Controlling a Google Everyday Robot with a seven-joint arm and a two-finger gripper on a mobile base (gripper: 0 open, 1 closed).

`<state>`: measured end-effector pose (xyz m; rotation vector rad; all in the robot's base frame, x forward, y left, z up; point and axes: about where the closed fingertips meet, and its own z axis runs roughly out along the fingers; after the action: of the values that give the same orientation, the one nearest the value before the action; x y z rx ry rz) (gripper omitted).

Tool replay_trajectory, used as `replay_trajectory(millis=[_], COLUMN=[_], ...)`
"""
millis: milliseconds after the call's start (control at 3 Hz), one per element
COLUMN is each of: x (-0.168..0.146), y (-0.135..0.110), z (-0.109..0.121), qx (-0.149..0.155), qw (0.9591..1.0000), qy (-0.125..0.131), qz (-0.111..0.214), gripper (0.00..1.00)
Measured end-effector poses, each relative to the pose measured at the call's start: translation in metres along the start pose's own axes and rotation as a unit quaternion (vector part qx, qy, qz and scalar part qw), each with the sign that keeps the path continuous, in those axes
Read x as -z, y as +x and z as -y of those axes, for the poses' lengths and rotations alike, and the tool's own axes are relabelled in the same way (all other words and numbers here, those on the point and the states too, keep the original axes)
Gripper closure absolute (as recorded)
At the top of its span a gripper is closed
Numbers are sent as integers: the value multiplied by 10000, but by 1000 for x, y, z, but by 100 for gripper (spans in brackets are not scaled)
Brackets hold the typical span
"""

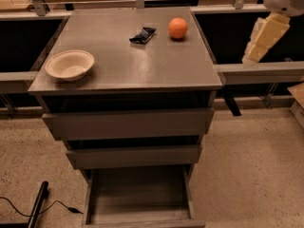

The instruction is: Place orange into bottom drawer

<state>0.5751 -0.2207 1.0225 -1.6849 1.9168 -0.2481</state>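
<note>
The orange (177, 28) sits on the cabinet top (142, 70) near its back right corner, next to a black snack wrapper (143, 34). The bottom drawer (138, 196) is pulled open at the foot of the cabinet and its tray looks empty. My gripper (252, 55), cream-coloured under a white arm, hangs in the air off the cabinet's right side. It is to the right of the orange, apart from it, and holds nothing that I can see.
A beige bowl (70, 64) stands on the left of the cabinet top. Two wider drawers (128, 123) above the bottom one are shut. A black pole and cable (38, 208) lie on the floor at lower left. Rails and dark bins run behind.
</note>
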Motion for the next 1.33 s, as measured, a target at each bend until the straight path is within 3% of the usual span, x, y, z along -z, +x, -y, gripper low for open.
replay_trajectory(millis=[333,667,1000,1333], x=[-23,-51,-51,-92], y=[-21,-32,-32,-31], z=[59,111,110,129], qx=[-39,-456,-453,-821], qw=[9977,9917,9918,9861], qy=[372,653,646,851], qz=[568,1005,1003,1167], gripper=[0,0,0,0])
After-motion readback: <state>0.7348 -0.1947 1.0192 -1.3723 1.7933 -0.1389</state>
